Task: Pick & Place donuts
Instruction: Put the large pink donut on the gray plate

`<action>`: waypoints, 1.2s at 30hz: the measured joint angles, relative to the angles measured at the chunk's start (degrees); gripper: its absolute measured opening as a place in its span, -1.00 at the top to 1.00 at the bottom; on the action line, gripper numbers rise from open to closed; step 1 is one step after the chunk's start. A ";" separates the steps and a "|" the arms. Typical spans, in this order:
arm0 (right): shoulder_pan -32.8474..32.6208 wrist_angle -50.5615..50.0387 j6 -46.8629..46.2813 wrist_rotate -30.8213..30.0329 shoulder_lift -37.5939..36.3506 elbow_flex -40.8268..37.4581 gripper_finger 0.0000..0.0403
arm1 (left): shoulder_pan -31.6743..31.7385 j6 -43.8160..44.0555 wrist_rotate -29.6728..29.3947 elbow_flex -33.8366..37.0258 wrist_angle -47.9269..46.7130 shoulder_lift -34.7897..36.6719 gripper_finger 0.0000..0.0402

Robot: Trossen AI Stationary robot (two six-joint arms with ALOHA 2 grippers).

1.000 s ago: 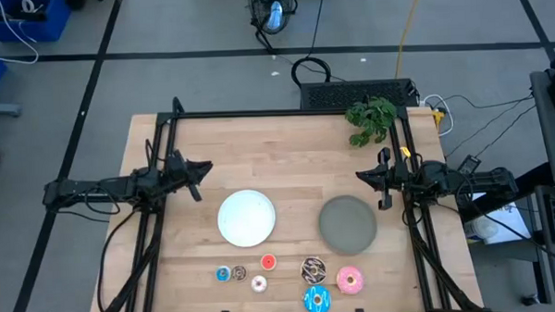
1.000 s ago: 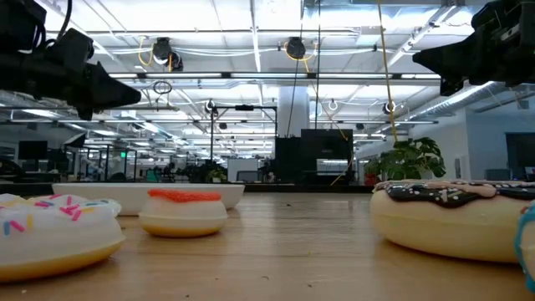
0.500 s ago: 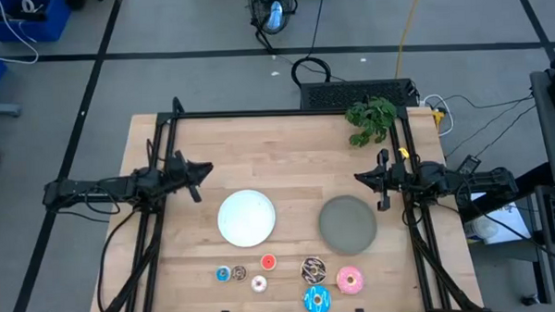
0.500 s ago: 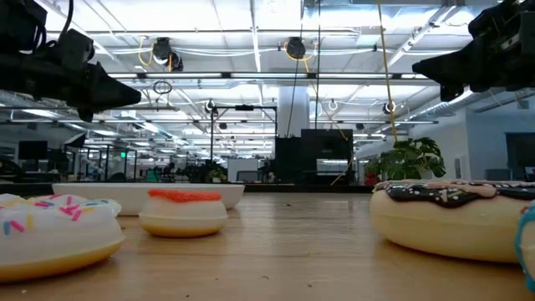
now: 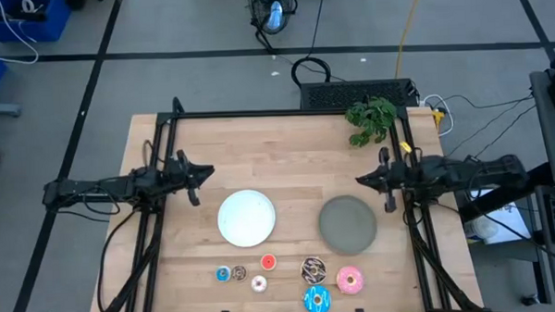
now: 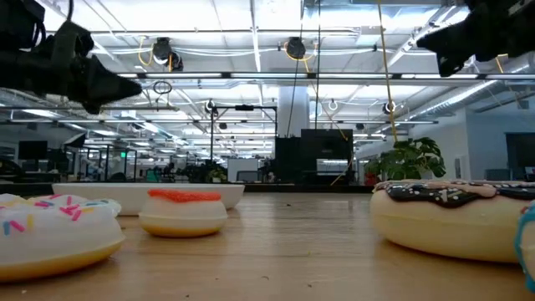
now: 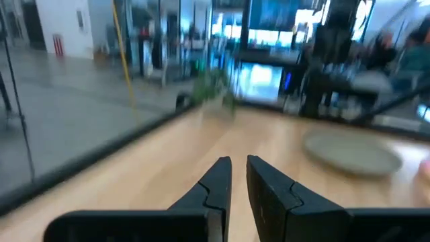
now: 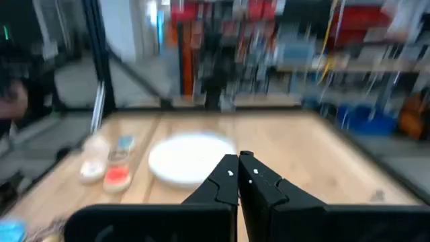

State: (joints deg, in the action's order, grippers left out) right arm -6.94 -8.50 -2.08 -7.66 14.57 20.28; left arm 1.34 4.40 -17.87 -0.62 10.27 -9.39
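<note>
Over the last second the right gripper [image 5: 360,179] has shifted slightly at the right side of the table, just beyond the far edge of the grey plate [image 5: 346,223], and in the low view it has risen toward the top of the frame; its fingers are pressed fully together and carry nothing. The left gripper [image 5: 206,172] has also edged a little, hanging above bare wood just left of and beyond the white plate [image 5: 246,217]; its fingers stand nearly together with only a thin gap, holding nothing. The donuts [image 5: 315,300] have not moved: all seven lie in a cluster along the near edge, the four tiny ones near the white plate, the speckled, blue and pink ones near the grey plate. Both plates are bare. Judgement: the arms have only begun to leave their waiting poses; no pick has started, and either gripper must open before descending on a ring
</note>
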 joint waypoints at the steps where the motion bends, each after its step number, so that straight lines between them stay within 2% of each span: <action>1: -0.68 -3.71 -0.91 0.00 3.16 2.72 1.00 | 0.00 -1.32 0.55 0.00 2.45 0.02 0.75; 5: -3.95 -18.07 -7.54 0.09 16.80 16.61 1.00 | 0.00 -6.11 4.06 0.00 9.37 0.02 0.75; 8: -7.71 -28.88 -13.82 0.29 27.91 25.59 1.00 | 0.00 -6.30 4.32 0.00 10.14 0.02 0.75; 13: -17.05 -35.25 -16.79 0.15 43.75 39.53 1.00 | 0.00 -13.17 3.35 0.00 12.49 0.00 0.75; 15: -20.33 -40.23 -17.03 -1.74 49.29 45.26 1.00 | 0.00 -15.99 2.86 0.00 16.62 0.02 0.75; 19: -25.29 -47.33 -21.19 -5.90 57.08 54.50 1.00 | 0.00 -16.19 1.55 0.00 20.82 0.02 0.75; 22: -28.14 -48.72 -24.34 -4.46 61.63 56.19 1.00 | 0.00 -15.47 -1.86 0.00 20.59 0.02 0.75; 25: -30.02 -49.37 -27.50 -1.57 65.08 56.21 1.00 | 0.02 -12.84 -2.60 0.00 17.11 0.01 0.75; 30: -32.18 -51.73 -32.63 -3.03 69.98 56.23 1.00 | 0.00 -11.24 2.63 0.00 13.46 0.00 0.75; 36: -34.88 -51.34 -36.38 -1.00 74.98 56.23 1.00 | 0.00 -8.75 2.32 0.00 15.81 0.00 0.75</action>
State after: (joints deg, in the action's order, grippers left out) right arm -41.82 -59.83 -38.46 -8.66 89.55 76.51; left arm 1.34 -4.35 -15.55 -0.62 26.08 -9.39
